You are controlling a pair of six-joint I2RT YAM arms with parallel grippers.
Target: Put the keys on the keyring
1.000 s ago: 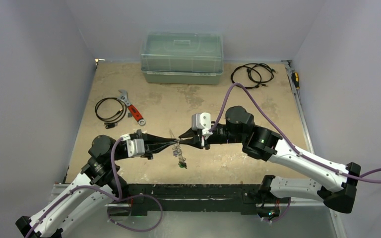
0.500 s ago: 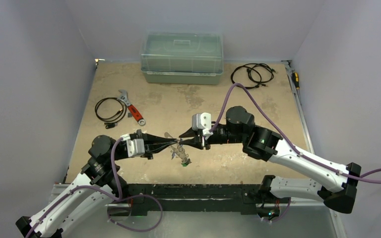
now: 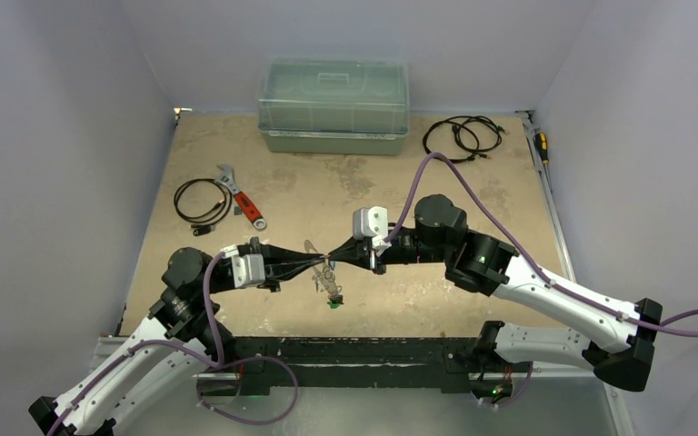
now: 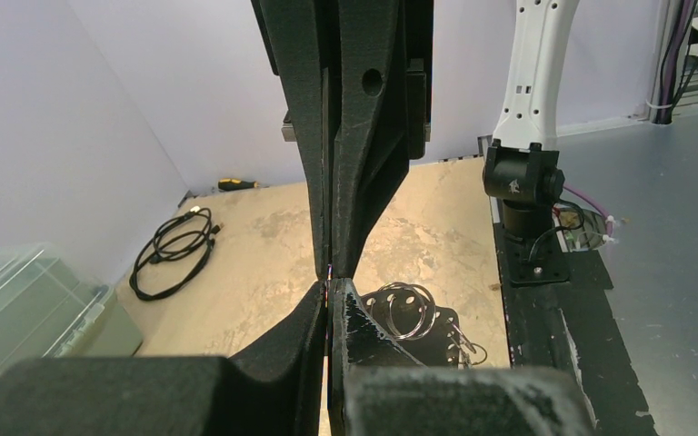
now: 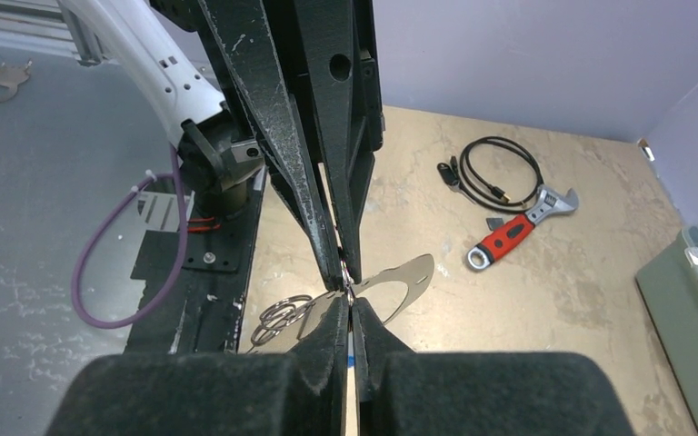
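Note:
My left gripper [image 3: 321, 263] and right gripper [image 3: 334, 259] meet tip to tip above the near middle of the table, both shut. Between them hangs the keyring [image 3: 311, 248], a thin flat silvery loop tilted from upper left to lower right. It also shows in the right wrist view [image 5: 413, 272], just past my right gripper [image 5: 350, 304]. Small split rings [image 5: 277, 316] of the keys hang off its near end, also in the left wrist view [image 4: 388, 309] beside my left gripper [image 4: 329, 292]. A green tag [image 3: 333, 304] dangles lowest. A blue sliver shows between the right fingers. The key blades are hidden.
A green lidded box [image 3: 334, 107] stands at the back. A red-handled wrench [image 3: 241, 204] and a black cable coil [image 3: 202, 200] lie at the left. Another cable coil [image 3: 462, 136] and a screwdriver [image 3: 541, 145] lie at the back right.
The hanging bunch has swung: a second ago the flat loop was edge-on in the top view, now its flat side shows. Both arms have barely moved.

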